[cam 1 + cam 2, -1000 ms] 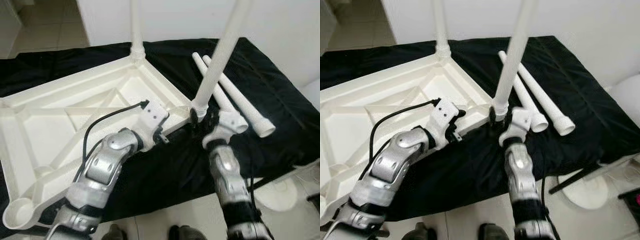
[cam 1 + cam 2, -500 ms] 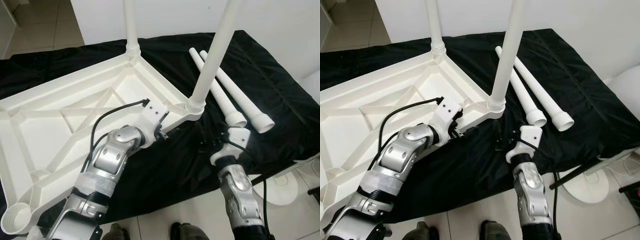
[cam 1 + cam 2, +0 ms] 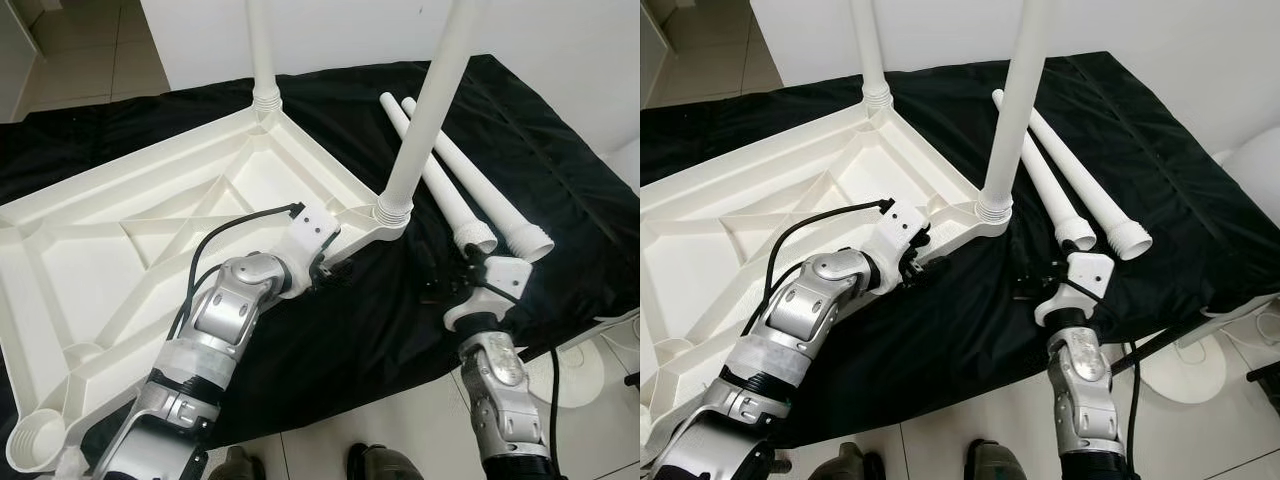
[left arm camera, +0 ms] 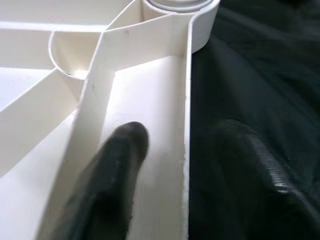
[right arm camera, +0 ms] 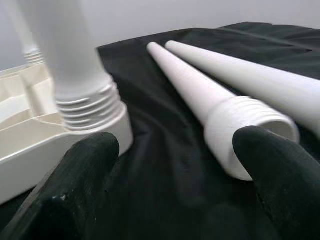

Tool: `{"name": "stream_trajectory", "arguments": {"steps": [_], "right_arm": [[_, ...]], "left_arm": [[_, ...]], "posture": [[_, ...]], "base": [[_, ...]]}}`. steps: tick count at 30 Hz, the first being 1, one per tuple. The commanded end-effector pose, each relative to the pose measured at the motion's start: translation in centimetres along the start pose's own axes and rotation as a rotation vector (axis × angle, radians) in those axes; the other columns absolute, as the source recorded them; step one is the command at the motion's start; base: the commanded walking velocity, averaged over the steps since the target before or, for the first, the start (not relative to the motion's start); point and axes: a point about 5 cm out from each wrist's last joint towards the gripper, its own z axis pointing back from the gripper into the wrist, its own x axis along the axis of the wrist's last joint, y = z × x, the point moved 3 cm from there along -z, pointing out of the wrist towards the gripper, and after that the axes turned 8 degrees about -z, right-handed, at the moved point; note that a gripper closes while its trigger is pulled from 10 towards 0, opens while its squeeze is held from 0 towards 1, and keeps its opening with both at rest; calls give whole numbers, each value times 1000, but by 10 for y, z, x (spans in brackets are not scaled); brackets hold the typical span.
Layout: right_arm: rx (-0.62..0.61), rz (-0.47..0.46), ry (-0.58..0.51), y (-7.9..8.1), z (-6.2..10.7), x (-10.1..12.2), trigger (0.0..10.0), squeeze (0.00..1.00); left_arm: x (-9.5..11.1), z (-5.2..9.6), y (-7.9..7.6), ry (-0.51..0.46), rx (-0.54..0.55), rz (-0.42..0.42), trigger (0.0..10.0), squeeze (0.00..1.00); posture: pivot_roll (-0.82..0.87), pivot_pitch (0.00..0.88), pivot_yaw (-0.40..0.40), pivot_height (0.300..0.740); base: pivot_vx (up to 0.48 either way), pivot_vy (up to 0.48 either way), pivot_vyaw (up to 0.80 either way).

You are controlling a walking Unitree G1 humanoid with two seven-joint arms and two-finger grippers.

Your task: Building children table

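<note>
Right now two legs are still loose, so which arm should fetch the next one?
Right: its open end effector sits beside the nearer loose white plastic leg, while the left end effector straddles the upturned white tabletop's rim.

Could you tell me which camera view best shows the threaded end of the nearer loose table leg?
The right wrist view: the nearer loose leg's threaded end sits close and large just beyond the right claw's right finger, which partly covers it. Both eye views show that whole leg lying on the black cloth, but its threads look small.
</note>
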Motion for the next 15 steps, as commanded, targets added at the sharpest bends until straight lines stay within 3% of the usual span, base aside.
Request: {"name": "stream_trajectory", "arguments": {"steps": [1, 15], "right_arm": [[-19, 3, 13, -5, 3, -1, 10000, 0], [-14, 36, 20, -11, -3, 0, 10000, 0]], "left_arm": [[-20, 6, 13, 86, 151, 7, 0, 0], [-33, 26, 19, 108, 88, -69, 0, 0]], "posture": [[-143, 120, 62, 740], [-126, 120, 56, 740]], "base": [[0, 0, 0], [0, 0, 0]]}}
